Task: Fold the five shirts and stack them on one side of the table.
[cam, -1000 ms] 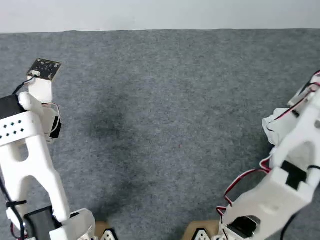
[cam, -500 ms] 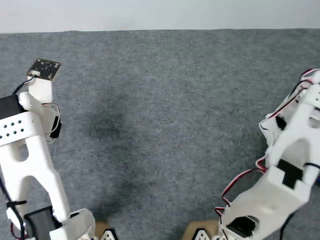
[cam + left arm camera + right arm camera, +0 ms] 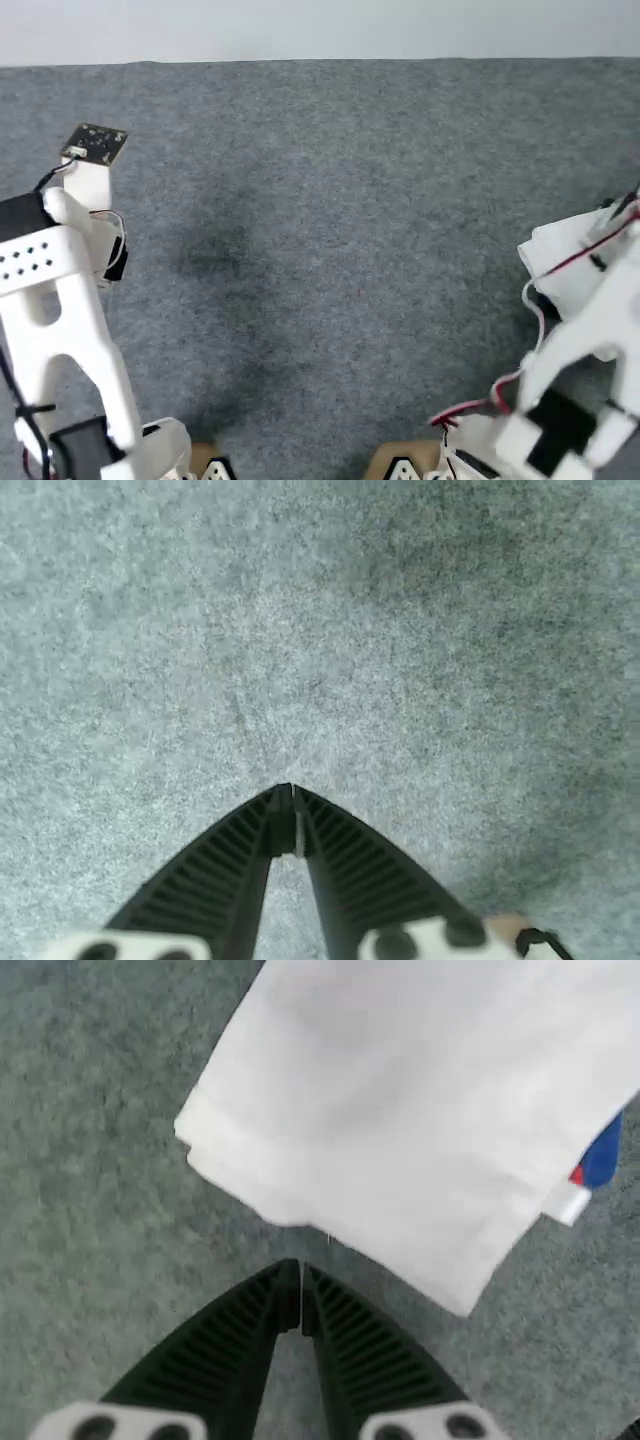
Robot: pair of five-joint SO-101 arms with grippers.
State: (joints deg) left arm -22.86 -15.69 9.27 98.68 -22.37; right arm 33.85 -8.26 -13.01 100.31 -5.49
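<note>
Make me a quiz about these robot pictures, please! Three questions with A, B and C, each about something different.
1. Where on the table is the white shirt?
A. In the middle
B. By the right edge
C. At the far edge

2. What colour is the table's cover?
A. Grey
B. Green
C. Yellow

3. How is the left gripper?
A. Wide open
B. Shut on a shirt
C. Shut, holding nothing

Answers:
1 B: the high view shows the shirt lying at the right edge.
2 A: grey cloth covers the table in every view.
3 C: its fingertips meet over bare cloth in the left wrist view.
</note>
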